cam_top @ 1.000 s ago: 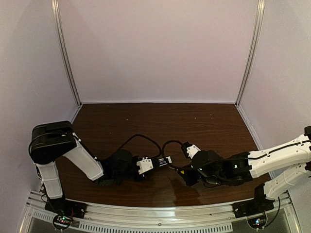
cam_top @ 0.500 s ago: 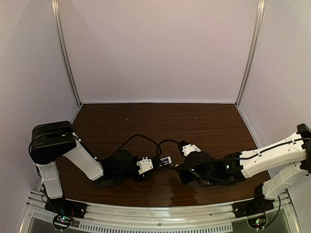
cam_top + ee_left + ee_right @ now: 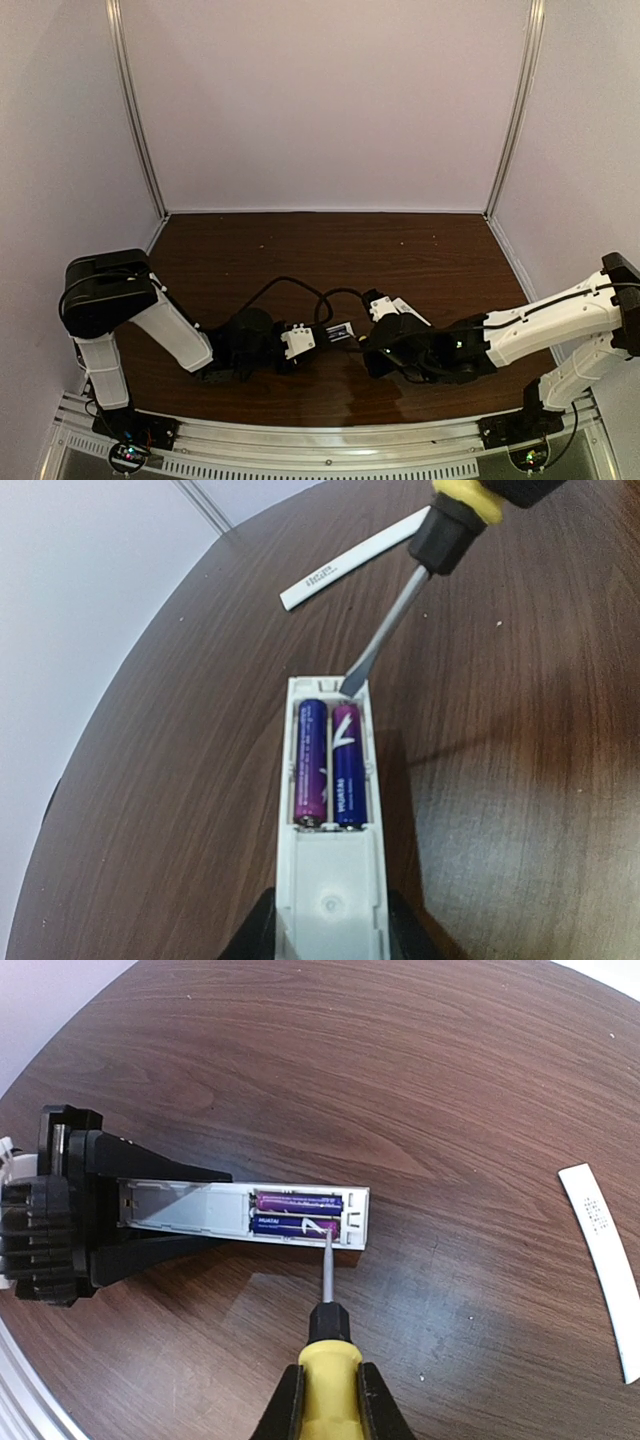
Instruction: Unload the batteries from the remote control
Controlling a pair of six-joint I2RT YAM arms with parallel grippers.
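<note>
The white remote control (image 3: 328,880) is held up off the table with its back up and its battery bay uncovered. My left gripper (image 3: 330,932) is shut on its near end, one dark finger on each side. Two purple-blue batteries (image 3: 310,760) (image 3: 347,765) sit side by side in the bay. My right gripper (image 3: 330,1400) is shut on the yellow handle of a screwdriver (image 3: 329,1335). The blade tip (image 3: 331,1231) rests at the outer end of the battery (image 3: 297,1224) nearer to it. In the top view both grippers meet near the remote control (image 3: 340,331).
The flat white cover strip (image 3: 605,1260) lies loose on the brown table, right of the remote in the right wrist view and beyond it in the left wrist view (image 3: 350,565). Black cables (image 3: 300,290) loop over the table behind the grippers. White walls close the back and sides.
The right arm has moved left towards the remote, which brought the screwdriver to the battery bay. The left arm and the remote have stayed still.
</note>
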